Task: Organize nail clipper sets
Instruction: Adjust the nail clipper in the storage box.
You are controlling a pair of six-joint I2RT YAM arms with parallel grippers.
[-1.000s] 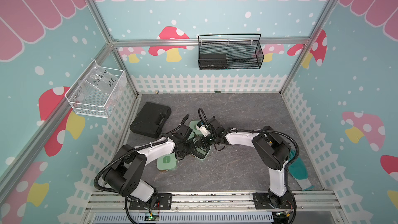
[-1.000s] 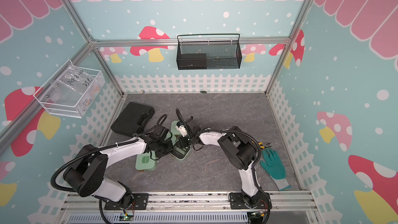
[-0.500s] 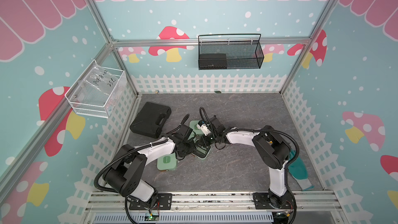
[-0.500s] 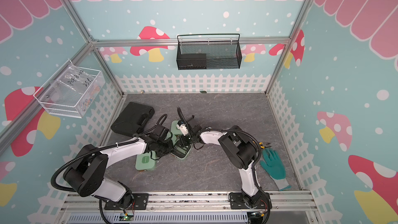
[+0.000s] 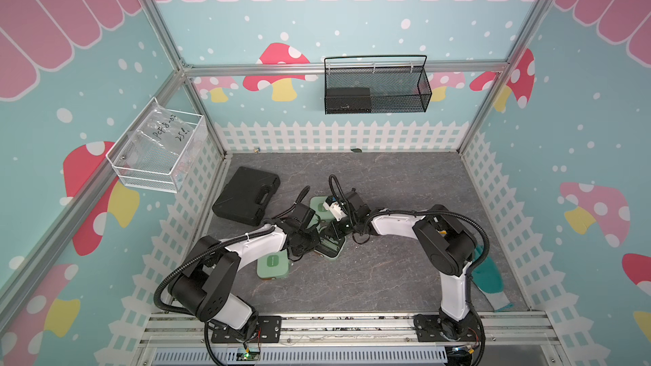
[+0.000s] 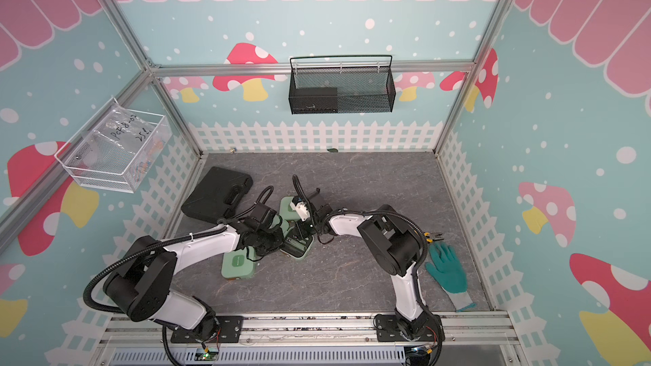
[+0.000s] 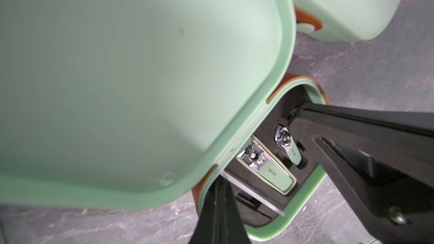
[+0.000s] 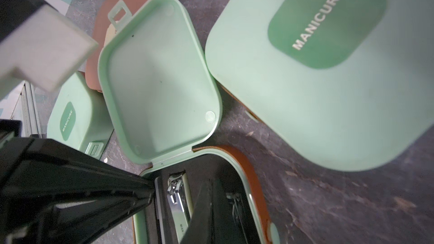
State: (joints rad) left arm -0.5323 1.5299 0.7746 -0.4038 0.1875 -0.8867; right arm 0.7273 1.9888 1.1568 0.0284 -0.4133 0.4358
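An open mint nail clipper case lies mid-floor, its lid raised. Its black insert holds two silver clippers and a flat file. My left gripper is shut, its tip at the tray's rim near the hinge. My right gripper is shut too, its tip down on the insert beside a clipper. A closed mint case lies nearer the front and another behind. In the right wrist view a brown case shows behind the lid.
A large black case with a handle lies at the back left. A teal glove and small pliers lie by the right arm's base. A black wire basket and a white one hang on the walls.
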